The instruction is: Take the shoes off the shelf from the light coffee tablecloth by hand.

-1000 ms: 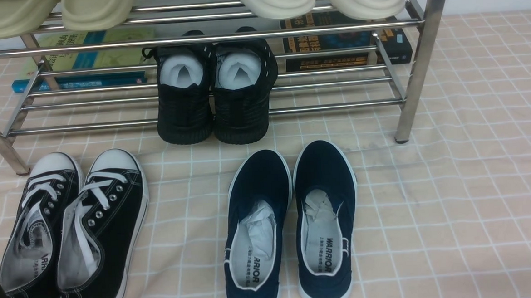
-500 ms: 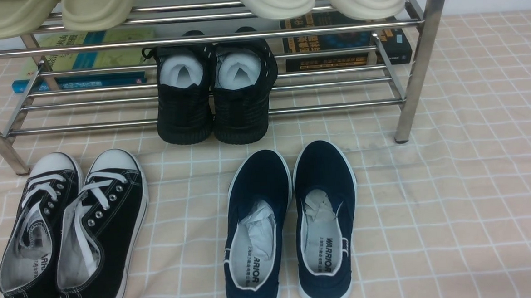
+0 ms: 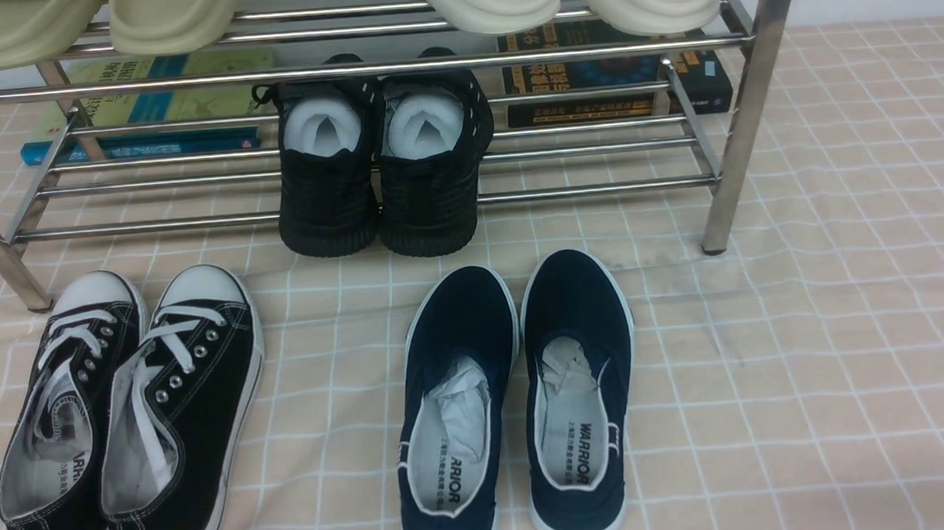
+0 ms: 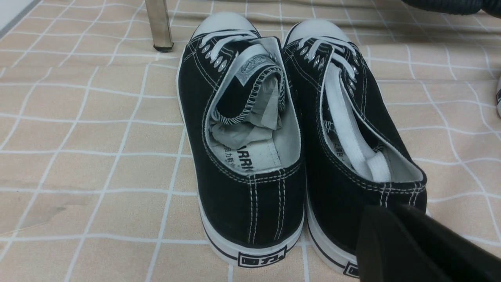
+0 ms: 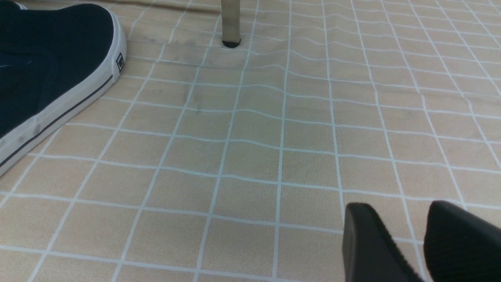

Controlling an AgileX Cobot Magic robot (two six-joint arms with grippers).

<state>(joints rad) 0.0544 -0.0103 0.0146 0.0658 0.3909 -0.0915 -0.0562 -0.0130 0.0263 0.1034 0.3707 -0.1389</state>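
**Mia:** Beige-peach cloth with thin white grid lines (image 3: 807,344) covers the whole bench. Where are the black canvas lace-up sneakers with white toe caps (image 3: 124,412)?

**Ben:** Down on the cloth, side by side, toes near the shiny steel tube rack (image 3: 742,105). I think they are set there so they are easy to reach.

**Mia:** Is the left gripper (image 4: 422,246) holding one?

**Ben:** It sits just behind one heel. Its fingers are shut. The right gripper (image 5: 420,244) has its fingers partly open, with nothing between them.

**Mia:** Any free room?

**Ben:** Lots of bare cloth on the right, past the navy slip-on shoes with white trim (image 3: 520,408).
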